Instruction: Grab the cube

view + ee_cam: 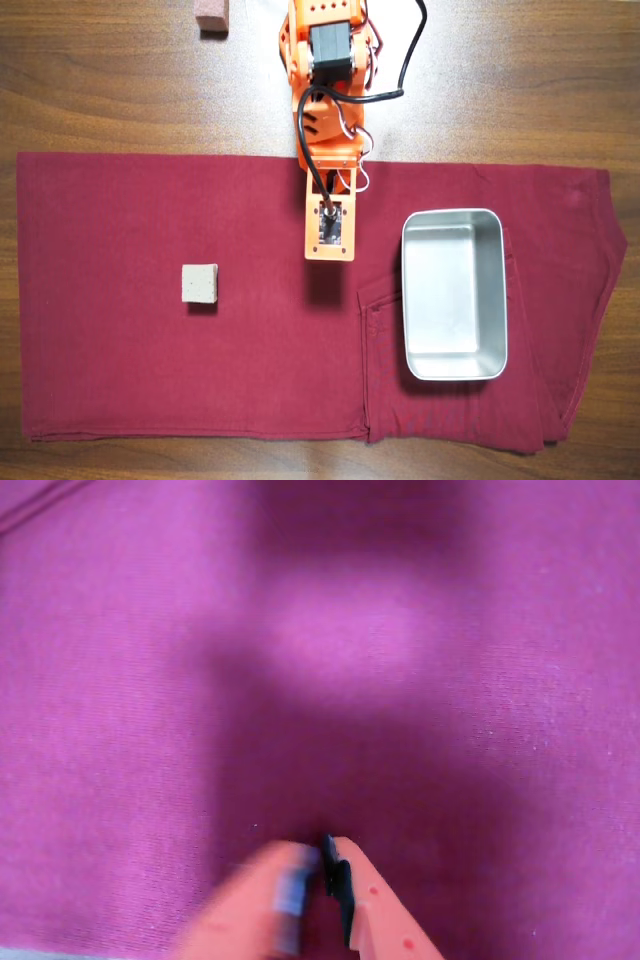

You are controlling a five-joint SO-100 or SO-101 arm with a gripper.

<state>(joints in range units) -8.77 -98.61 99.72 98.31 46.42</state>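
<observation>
On the wooden counter (120,80), a dark red cloth (130,370) lies spread across most of the overhead view. The cube (200,285), pale and speckled, rests on the cloth's left half, alone and well apart from everything else. The orange arm (328,100) reaches down from the top edge of that view, its wrist section ending over the cloth near the middle, to the right of the cube and just left of the metal tray (453,366). The tray sits on the cloth's right half, beside a seamed fold. A pinkish-red block (211,17) stands on bare wood at the top edge, left of the arm's base. In the wrist view, the claw (325,865) enters from the bottom edge over plain cloth; its two orange fingers meet at their dark tips with nothing between them, so it is closed and empty. The cube does not appear in the wrist view.
</observation>
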